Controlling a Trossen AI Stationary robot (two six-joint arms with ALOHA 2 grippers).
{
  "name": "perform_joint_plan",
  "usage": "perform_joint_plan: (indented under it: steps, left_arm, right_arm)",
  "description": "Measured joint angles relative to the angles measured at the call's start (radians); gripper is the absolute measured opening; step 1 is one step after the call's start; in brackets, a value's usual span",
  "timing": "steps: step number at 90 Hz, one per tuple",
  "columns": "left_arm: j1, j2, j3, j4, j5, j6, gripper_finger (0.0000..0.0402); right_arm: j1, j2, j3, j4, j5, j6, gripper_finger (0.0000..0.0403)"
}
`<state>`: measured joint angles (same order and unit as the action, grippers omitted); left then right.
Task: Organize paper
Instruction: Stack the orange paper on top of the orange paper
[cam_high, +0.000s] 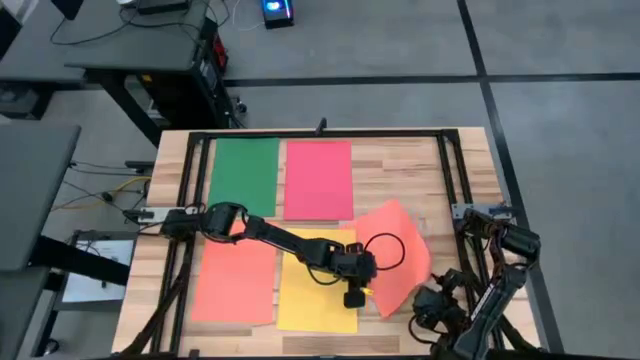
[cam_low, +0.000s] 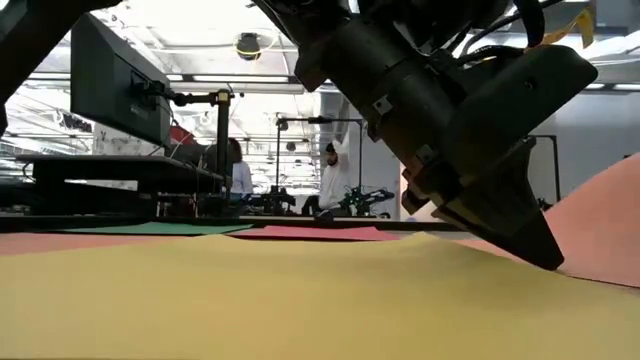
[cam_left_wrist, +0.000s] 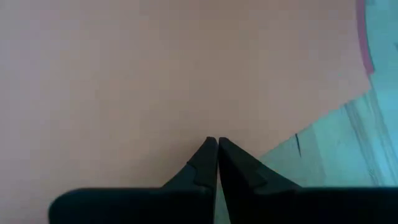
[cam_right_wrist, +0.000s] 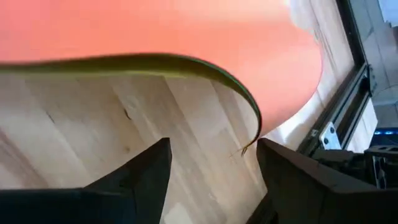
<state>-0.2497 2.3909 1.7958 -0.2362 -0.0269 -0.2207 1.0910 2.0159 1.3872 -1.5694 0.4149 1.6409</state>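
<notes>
The wooden bench (cam_high: 420, 170) is being viewed from above, with five sheets of paper distributed across it. At the far left of the near row, an orange sheet (cam_high: 235, 283) is lying flat; directly behind it, in the far row, a green sheet (cam_high: 244, 176) is lying flat. To the right of the green sheet, a pink-red sheet (cam_high: 318, 179) is lying flat just beside it, the two being apart by a narrow strip of bare wood. In front of the pink-red sheet, a yellow sheet (cam_high: 315, 295) is lying beside the orange one.

The left arm is being extended from the left side of the bench across the orange and yellow sheets. Its end effector (cam_high: 354, 297) is being held at the right edge of the yellow sheet, where a second, skewed orange sheet (cam_high: 395, 255) meets it. In the left wrist view the left fingers (cam_left_wrist: 205, 163) are seen pressed together, tip to tip, against the orange surface; whether an edge of paper is being pinched between them cannot be told. In the low view the same end effector (cam_low: 540, 255) is seen tilted, its tip down at the paper.

The skewed orange sheet is lying rotated, its near part lifted and curled, as shown in the right wrist view (cam_right_wrist: 186, 31).

At the right, the right arm is being held folded near the bench's front right corner. Its end effector (cam_right_wrist: 211, 168) is standing open and empty, just beside the curled edge.
</notes>
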Motion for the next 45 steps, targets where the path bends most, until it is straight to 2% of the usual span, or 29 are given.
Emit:
perform_joint_plan:
  steps: [22,35,45]
  left_arm:
    - [0.002,0.0,0.0,-0.016,0.002,0.0,0.0]
    - [0.006,0.0,0.0,-0.02,0.078,0.007,0.0]
    - [0.005,0.0,0.0,-0.036,0.097,0.038,0.0]
  right_arm:
    - [-0.001,0.0,-0.001,-0.001,0.001,0.008,0.0223]
    - [-0.001,0.0,0.005,-0.001,0.001,0.016,0.0223]
    - [-0.001,0.0,0.016,-0.002,0.001,0.014,0.0223]
